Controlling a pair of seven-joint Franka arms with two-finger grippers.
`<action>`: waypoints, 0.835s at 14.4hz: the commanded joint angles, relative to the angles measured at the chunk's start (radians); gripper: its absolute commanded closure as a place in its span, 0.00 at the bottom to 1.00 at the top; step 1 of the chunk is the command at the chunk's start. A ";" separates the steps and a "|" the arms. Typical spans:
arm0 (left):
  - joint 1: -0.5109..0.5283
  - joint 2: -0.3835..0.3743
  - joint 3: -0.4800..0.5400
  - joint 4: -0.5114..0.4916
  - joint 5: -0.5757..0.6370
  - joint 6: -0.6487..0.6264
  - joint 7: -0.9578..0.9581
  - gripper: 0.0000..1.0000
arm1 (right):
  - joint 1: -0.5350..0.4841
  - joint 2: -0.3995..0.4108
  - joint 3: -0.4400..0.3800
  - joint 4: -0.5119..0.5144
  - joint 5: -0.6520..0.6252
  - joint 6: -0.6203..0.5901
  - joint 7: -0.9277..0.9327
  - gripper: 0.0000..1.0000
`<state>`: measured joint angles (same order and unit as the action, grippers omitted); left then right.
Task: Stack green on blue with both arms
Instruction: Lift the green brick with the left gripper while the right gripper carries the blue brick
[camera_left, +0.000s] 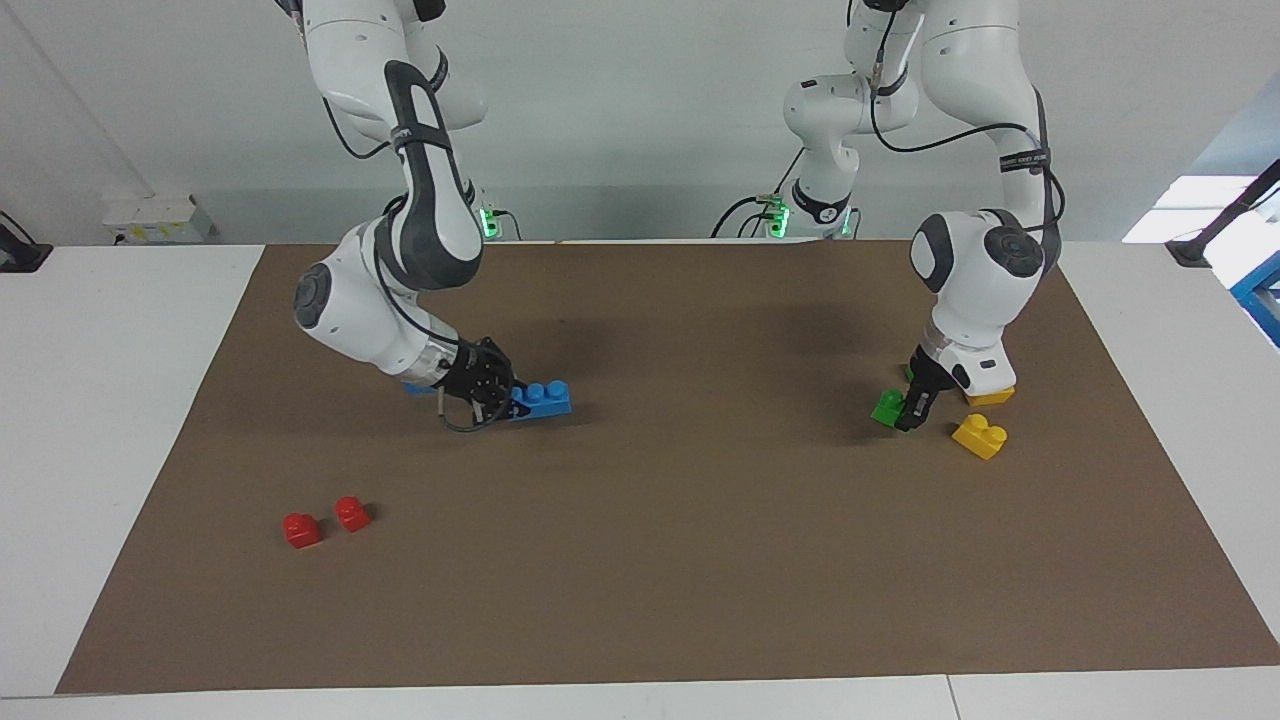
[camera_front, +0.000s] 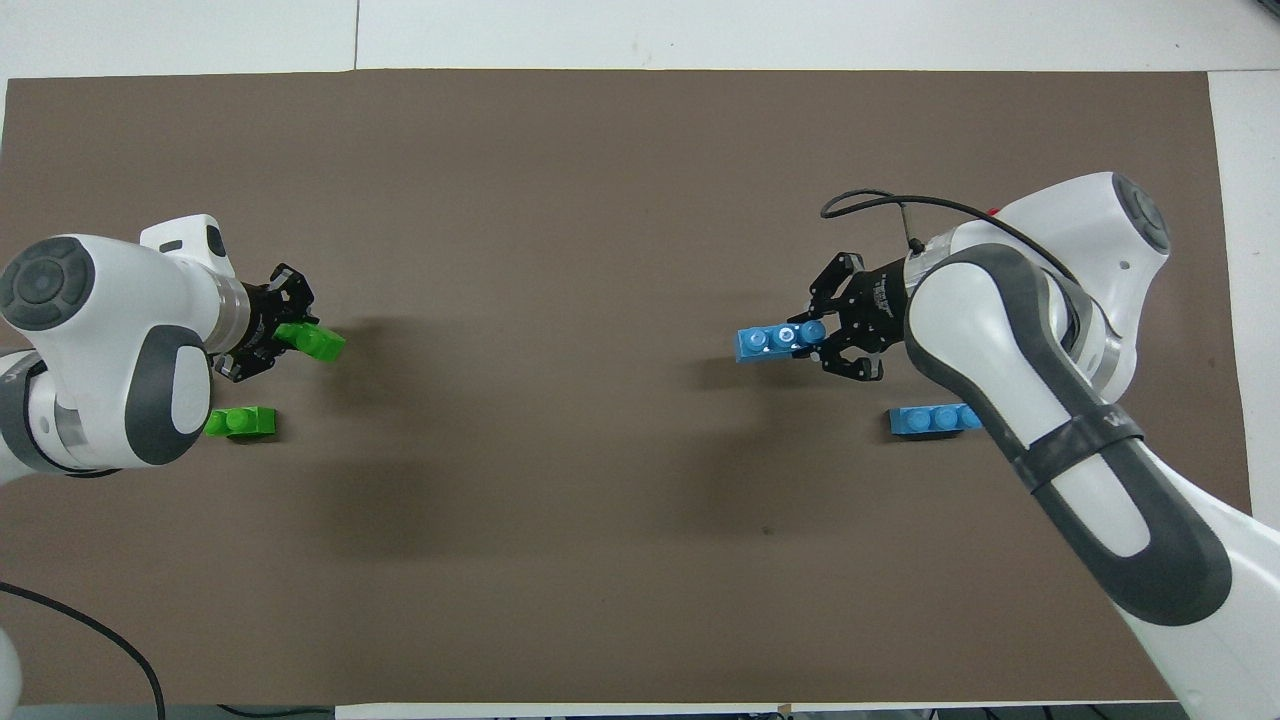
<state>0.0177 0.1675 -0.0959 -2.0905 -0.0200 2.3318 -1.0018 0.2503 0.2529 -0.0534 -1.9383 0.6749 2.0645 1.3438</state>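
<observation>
A brown rectangular paper mat (camera_left: 700, 600) covers the table's middle. At the right arm's end, one long blue three-stud plastic brick (camera_front: 930, 420) lies on the mat. Two small red plastic bricks (camera_left: 301, 529) sit side by side, farther from the robots than it. The right gripper (camera_left: 505, 400) grips a second blue three-stud brick (camera_left: 545, 398) over the mat, toward the middle.

At the left arm's end, the left gripper (camera_left: 905, 415) grips one small green two-stud plastic brick (camera_left: 887, 407). The other green two-stud brick (camera_front: 245, 423) lies on the mat. Two yellow two-stud plastic bricks (camera_left: 980, 435) lie near each other.

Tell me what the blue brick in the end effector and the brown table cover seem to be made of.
Blue brick: likely moulded plastic, smooth and bright, with round studs. Brown cover: probably paper or thin card, matte, flat, straight-cut edges.
</observation>
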 joint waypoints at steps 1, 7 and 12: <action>-0.027 -0.005 0.005 0.139 0.018 -0.179 -0.056 1.00 | 0.081 -0.032 -0.006 -0.018 0.032 0.037 0.115 1.00; -0.087 -0.068 -0.005 0.227 0.092 -0.327 -0.356 1.00 | 0.214 -0.029 -0.005 -0.082 0.034 0.281 0.244 1.00; -0.165 -0.134 -0.016 0.233 0.095 -0.399 -0.628 1.00 | 0.280 -0.018 -0.005 -0.129 0.052 0.376 0.265 1.00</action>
<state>-0.1217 0.0731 -0.1155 -1.8535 0.0560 1.9694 -1.5258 0.4995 0.2420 -0.0534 -2.0252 0.6889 2.3898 1.6076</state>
